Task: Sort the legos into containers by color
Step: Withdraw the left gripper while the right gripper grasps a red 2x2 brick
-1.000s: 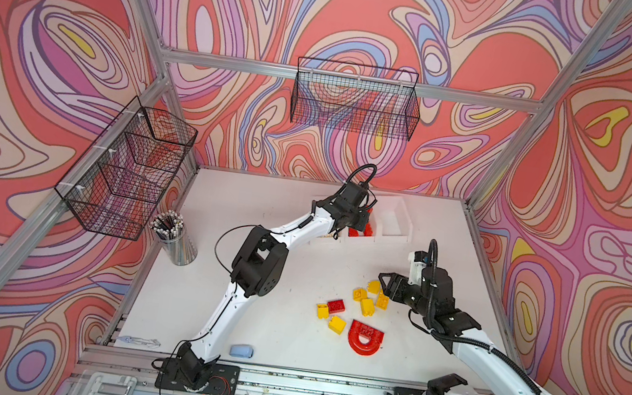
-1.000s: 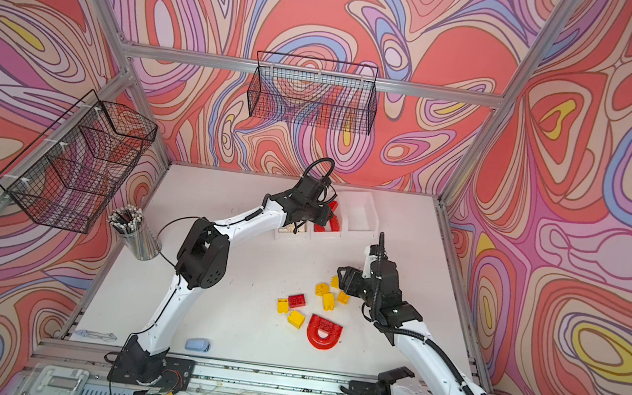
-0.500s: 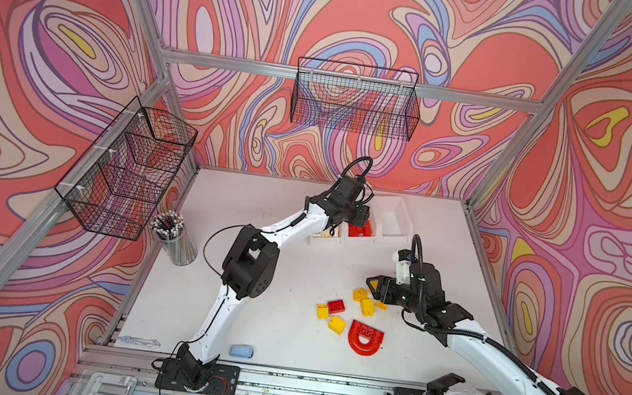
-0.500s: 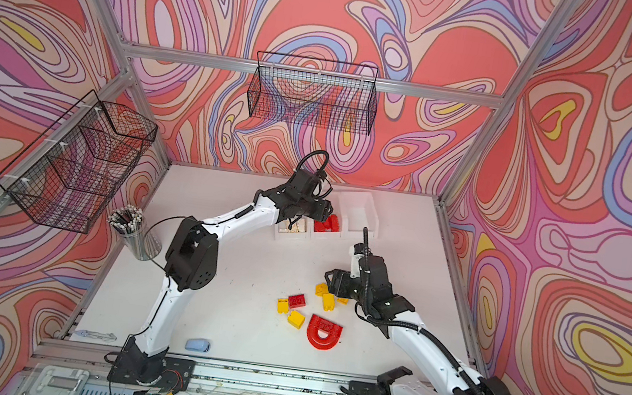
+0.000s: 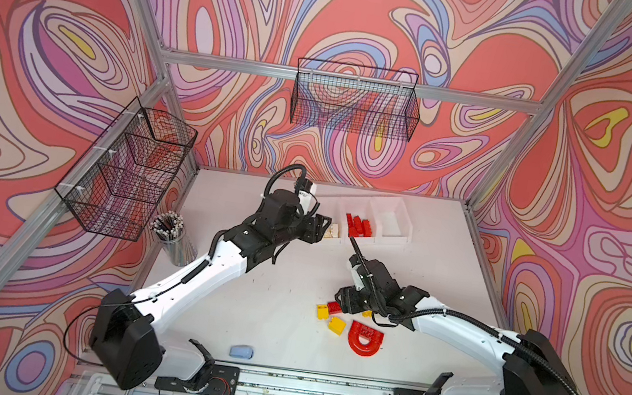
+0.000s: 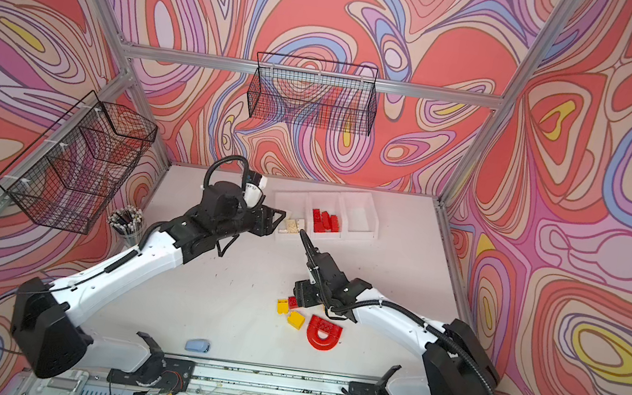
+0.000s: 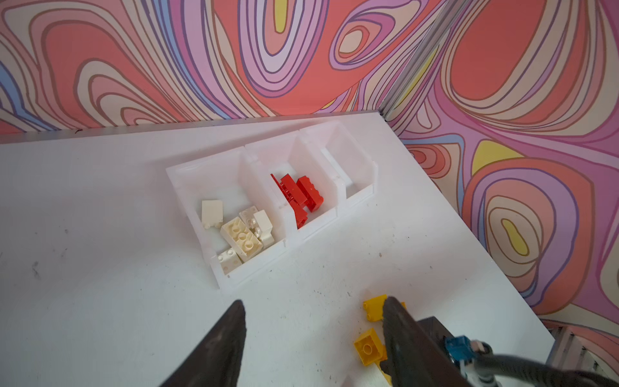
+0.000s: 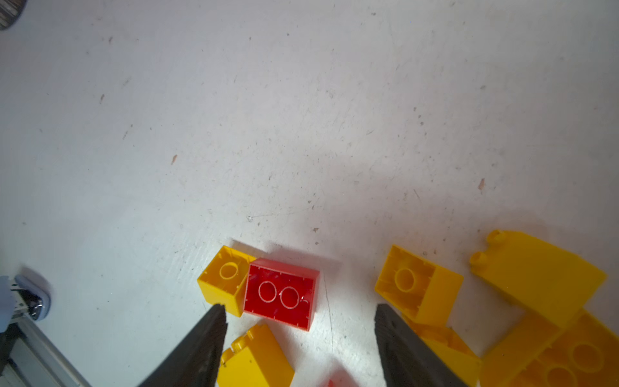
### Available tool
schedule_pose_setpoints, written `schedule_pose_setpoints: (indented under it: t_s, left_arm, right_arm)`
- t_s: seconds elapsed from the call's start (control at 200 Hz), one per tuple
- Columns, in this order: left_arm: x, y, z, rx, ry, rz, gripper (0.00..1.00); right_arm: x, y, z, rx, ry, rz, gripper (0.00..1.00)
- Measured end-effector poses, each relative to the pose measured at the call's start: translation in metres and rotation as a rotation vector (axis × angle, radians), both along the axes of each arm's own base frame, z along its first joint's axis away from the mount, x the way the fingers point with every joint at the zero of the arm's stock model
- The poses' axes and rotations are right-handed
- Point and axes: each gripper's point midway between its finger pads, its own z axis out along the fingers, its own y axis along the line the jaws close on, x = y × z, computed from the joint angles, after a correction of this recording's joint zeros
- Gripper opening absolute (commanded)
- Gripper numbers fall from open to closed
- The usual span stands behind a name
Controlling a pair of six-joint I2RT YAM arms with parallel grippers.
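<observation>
The left hand [image 7: 313, 301] has let go and drawn back from the middle bin of the containers [image 7: 204, 160]. Its jaws are parted and hold nothing, and the red bricks [image 7: 301, 194] lie inside that bin, so one more red is probably sorted. The right hand [image 8: 299, 306], also open and empty, has swung over the loose pile on the surface [image 8: 301, 134]. It is lined up on a red brick [image 8: 281, 293] among yellow bricks [image 8: 418, 284].

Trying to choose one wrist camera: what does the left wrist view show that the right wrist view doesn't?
Left wrist only: the containers, cream bricks in one end, red bricks in the middle, third bin empty. Right wrist only: a loose red brick, underside up, before the open right pincer. Both: yellow bricks on the white table.
</observation>
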Motion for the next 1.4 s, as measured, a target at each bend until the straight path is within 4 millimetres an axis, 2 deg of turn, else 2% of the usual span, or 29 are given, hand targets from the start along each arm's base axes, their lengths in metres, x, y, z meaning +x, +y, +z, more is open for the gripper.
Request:
schedule_pose_setpoints:
  t_s: [0.085,0.2,0.466,0.691,0.976,1.272,1.402]
  left_arm:
    - [-0.024,0.018,-0.018,-0.002,0.025,0.019,0.64]
    - [-0.047,0.035,-0.037,-0.002,0.05,0.041,0.65]
    - [-0.073,0.056,-0.066,0.017,0.099,0.065,0.64]
    - [-0.078,0.061,-0.069,0.027,0.103,0.075,0.64]
    - [-0.079,0.062,-0.074,0.035,0.112,0.078,0.64]
    - [-0.079,0.063,-0.076,0.038,0.115,0.079,0.64]
    - [-0.079,0.063,-0.076,0.038,0.115,0.079,0.64]
  right_arm:
    - [-0.004,0.0,-0.008,-0.044,0.01,0.0,0.75]
    - [-0.011,0.006,-0.02,-0.091,0.024,0.021,0.75]
    - [-0.012,0.009,-0.04,-0.173,0.044,0.026,0.75]
    - [-0.01,0.021,-0.045,-0.194,0.038,0.041,0.77]
    - [-0.007,0.023,-0.044,-0.212,0.026,0.033,0.78]
    - [0.0,0.029,-0.02,-0.188,-0.017,0.024,0.77]
    - [0.0,0.031,-0.018,-0.184,-0.02,0.026,0.77]
